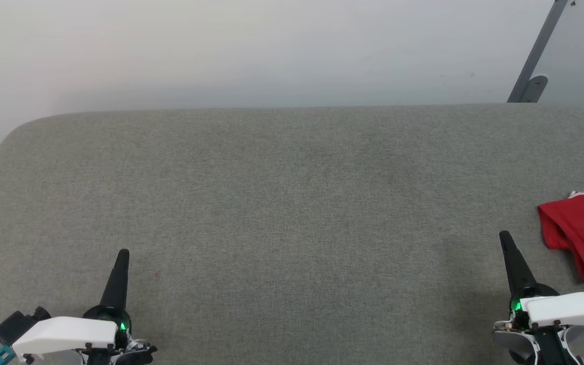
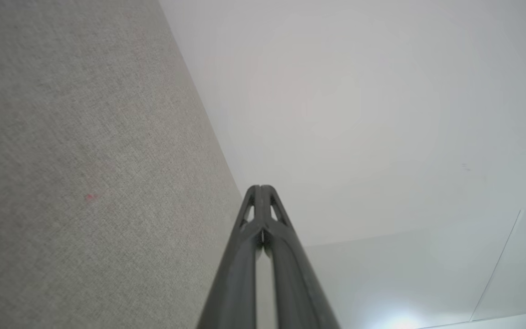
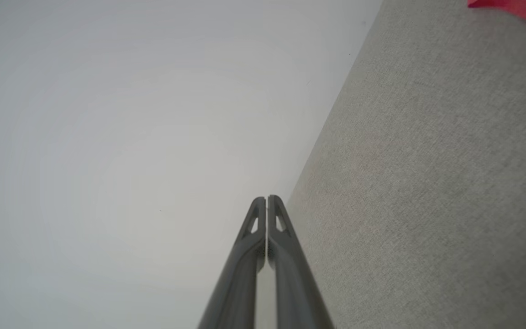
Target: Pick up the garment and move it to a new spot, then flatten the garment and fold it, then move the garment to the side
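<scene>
The garment point(image 1: 583, 233) lies bunched at the right edge of the grey fabric table point(image 1: 292, 213), red with a sliver of white at its top; part of it runs out of the head view. A red corner of the garment point(image 3: 518, 7) also shows at the top right of the right wrist view. My right gripper point(image 1: 504, 237) is shut and empty, hovering just left of the garment without touching it. My left gripper point(image 1: 123, 253) is shut and empty at the lower left, far from the garment. Both fingertip pairs, left point(image 2: 261, 188) and right point(image 3: 266, 199), are pressed together.
A pale wall point(image 1: 251, 50) stands behind the table's far edge. A grey metal bar with a bracket point(image 1: 533, 66) leans at the back right. A tiny red speck point(image 1: 158, 274) lies on the cloth near my left gripper.
</scene>
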`<state>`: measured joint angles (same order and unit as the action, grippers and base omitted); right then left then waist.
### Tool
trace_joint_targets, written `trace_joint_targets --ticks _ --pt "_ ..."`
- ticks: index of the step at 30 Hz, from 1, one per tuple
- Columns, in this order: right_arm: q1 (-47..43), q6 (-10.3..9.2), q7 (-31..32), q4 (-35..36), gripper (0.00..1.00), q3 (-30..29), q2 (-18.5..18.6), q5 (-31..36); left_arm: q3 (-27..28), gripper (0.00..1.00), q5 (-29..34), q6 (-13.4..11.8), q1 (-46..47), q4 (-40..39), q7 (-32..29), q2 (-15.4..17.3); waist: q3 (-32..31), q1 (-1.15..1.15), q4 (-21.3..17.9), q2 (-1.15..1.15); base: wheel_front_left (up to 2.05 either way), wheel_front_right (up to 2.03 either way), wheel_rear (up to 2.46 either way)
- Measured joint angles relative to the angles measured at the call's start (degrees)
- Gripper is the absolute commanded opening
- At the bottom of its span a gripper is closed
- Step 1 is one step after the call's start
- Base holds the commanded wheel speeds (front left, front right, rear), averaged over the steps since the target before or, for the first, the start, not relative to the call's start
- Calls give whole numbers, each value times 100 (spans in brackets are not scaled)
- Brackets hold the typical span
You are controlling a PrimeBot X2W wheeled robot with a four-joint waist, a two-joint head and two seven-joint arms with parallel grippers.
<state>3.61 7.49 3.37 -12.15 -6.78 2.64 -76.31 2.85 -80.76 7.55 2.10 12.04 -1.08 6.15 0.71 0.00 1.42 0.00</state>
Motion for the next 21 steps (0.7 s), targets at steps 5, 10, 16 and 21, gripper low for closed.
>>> trace_joint_targets --ticks 5,10,16,21 --pt "48 0 53 -34 0 4 2 -231 36 0 -177 0 56 29 -70 -35 -7 0 -18 0 0 0 0" --pt "59 0 87 -65 0 5 3 -455 74 0 -359 0 110 54 -138 -67 -14 0 -37 0 0 0 0" --pt "107 0 135 -96 0 10 4 -712 113 0 -550 0 158 88 -205 -107 -22 0 -59 0 0 0 0" --pt "139 0 175 -116 0 13 7 -913 147 0 -717 0 220 113 -271 -141 -29 0 -77 0 0 0 0"
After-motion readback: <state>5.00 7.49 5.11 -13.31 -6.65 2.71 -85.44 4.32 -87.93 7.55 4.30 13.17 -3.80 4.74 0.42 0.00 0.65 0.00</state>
